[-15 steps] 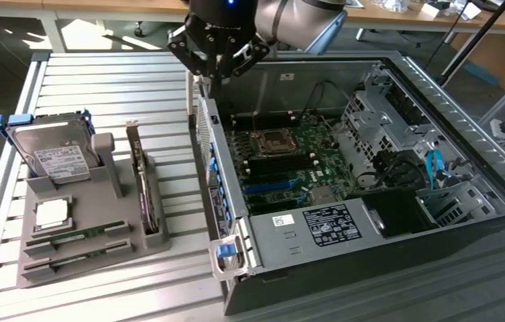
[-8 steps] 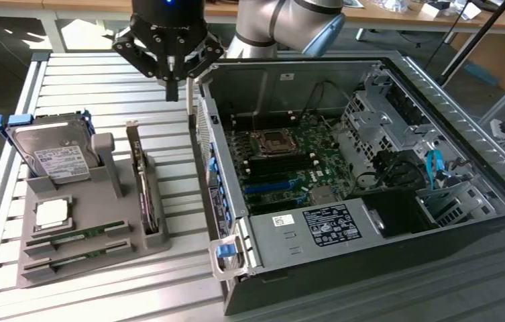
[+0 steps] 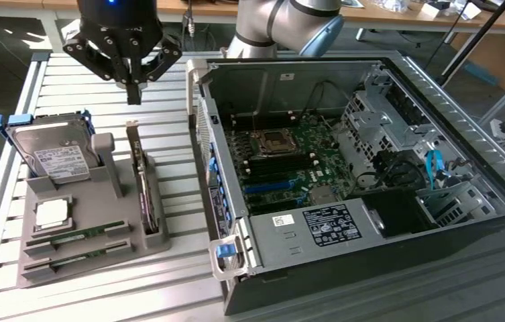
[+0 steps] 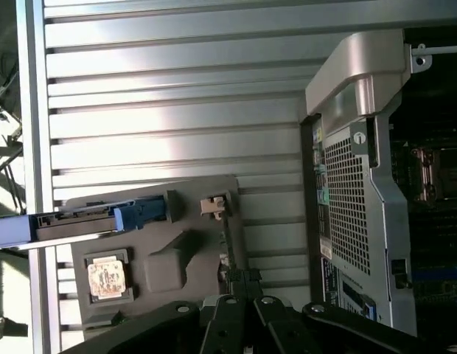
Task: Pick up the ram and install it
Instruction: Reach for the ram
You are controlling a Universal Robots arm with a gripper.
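Bare bench point(image 3: 180, 201) btwn tray point(image 3: 140, 245), case point(image 3: 270, 80), end effector point(image 3: 134, 100) above

**Setting:** indoor robotics laboratory or test workshop.

**Evidence:**
- Work surface: a table of silver slatted aluminium profiles point(image 3: 55, 87), of industrial make.
- Machine: a silver-grey jointed robot arm with a blue end cap point(image 3: 279, 27), seen behind the case in the exterior view.
- Test piece: a grey and black metal desktop computer case point(image 3: 279, 77), lying open on the table with its green motherboard point(image 3: 297, 161) exposed.
- Parts holder: a grey moulded plastic fixture point(image 3: 113, 194) beside the case. It carries a silver hard drive in a blue carrier point(image 3: 55, 154) and long, narrow green ram sticks point(image 3: 78, 235), each in its own slot.
- Background: pale wooden desks point(image 3: 396, 20) bearing loose items, above a dark floor.
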